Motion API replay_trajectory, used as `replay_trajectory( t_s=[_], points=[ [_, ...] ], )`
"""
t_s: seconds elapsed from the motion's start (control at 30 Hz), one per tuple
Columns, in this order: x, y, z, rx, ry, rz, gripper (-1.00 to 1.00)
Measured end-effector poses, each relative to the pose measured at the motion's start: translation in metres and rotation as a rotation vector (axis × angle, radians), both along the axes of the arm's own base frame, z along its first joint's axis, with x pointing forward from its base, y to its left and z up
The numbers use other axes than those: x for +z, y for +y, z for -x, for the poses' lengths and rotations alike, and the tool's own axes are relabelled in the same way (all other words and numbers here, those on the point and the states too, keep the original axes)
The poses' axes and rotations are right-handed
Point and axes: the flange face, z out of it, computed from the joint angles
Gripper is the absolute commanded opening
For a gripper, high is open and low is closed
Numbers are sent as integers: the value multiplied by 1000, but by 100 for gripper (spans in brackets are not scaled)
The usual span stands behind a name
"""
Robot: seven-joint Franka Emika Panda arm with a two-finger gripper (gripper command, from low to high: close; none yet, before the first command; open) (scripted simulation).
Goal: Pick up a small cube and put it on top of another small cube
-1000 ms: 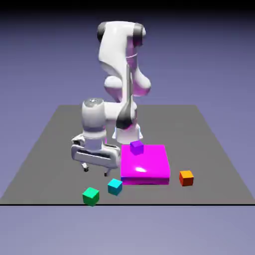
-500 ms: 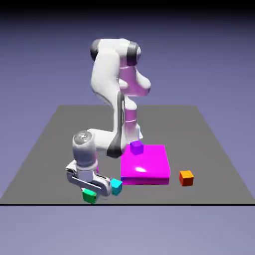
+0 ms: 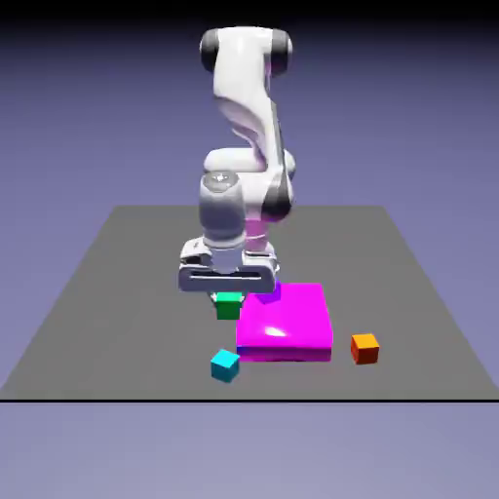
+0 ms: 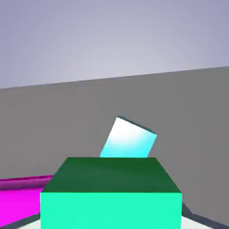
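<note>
Green cube [image 3: 228, 306] clamped in closed pincer [image 3: 227, 300], off table [image 3: 117, 283]

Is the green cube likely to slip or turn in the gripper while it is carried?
Probably not. The green cube looks rigid with flat faces, so the shut gripper should press evenly. It looks small, so likely light. It hangs level in the hand view.

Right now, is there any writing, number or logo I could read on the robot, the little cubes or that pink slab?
None: no text, number or sign shows in either view.
The green cube, cyan cube, orange cube, magenta slab and the white arm are all plain.
</note>
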Motion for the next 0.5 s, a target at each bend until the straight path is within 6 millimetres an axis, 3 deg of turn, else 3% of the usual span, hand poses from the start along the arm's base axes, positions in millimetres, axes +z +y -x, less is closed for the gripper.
replay_trajectory(
  t_s=[0.23,0.5],
  points=[
    [24,43,67,240,-4,5,-100],
    [28,75,146,514,-6,25,-100]
  ],
)
